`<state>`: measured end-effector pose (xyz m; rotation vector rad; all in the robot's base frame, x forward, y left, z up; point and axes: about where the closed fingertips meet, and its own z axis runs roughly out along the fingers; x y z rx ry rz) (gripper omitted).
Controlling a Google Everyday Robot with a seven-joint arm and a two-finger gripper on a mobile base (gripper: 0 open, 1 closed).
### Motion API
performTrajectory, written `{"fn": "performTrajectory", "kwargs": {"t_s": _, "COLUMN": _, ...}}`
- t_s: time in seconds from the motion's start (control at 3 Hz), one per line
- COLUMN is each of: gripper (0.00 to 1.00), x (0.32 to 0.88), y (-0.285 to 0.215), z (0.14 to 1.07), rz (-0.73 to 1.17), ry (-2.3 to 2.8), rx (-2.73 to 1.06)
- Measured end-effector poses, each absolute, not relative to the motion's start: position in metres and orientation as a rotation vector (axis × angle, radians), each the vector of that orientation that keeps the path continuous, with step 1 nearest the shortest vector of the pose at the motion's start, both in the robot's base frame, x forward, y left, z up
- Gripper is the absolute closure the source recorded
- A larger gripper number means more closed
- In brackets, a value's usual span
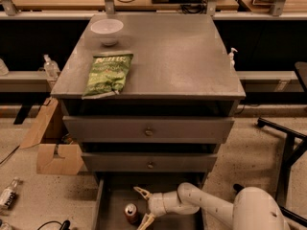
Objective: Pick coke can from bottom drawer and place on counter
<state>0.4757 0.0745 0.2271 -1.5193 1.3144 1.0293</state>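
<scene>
The coke can [130, 213] stands upright on the floor of the open bottom drawer [112, 206], left of its middle. My gripper [142, 207] reaches in from the right, open, its two pale fingers spread just right of the can, one above and one below its level, not touching it. The white arm [206, 206] runs from the lower right. The grey counter [172, 56] tops the cabinet above.
A white bowl [107, 31] and a green crisp bag [108, 74] lie on the counter's left side. Two closed drawer fronts with knobs [148, 131] sit above the open drawer. Cardboard [57, 158] and a bottle [8, 195] lie on the floor at left. A chair base [283, 143] is at right.
</scene>
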Motion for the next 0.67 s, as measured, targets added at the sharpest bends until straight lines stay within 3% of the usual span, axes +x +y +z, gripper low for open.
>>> {"fn": "performTrajectory", "kwargs": {"t_s": 0.33, "gripper": 0.00, "x": 0.484, "y": 0.082, "z": 0.204, "rz": 1.041, "ry": 1.330, "rx": -1.551}}
{"fn": "performTrajectory", "kwargs": {"t_s": 0.67, "gripper": 0.18, "x": 0.486, "y": 0.088, "z": 0.186, "rz": 1.062, "ry": 1.344, "rx": -1.571}}
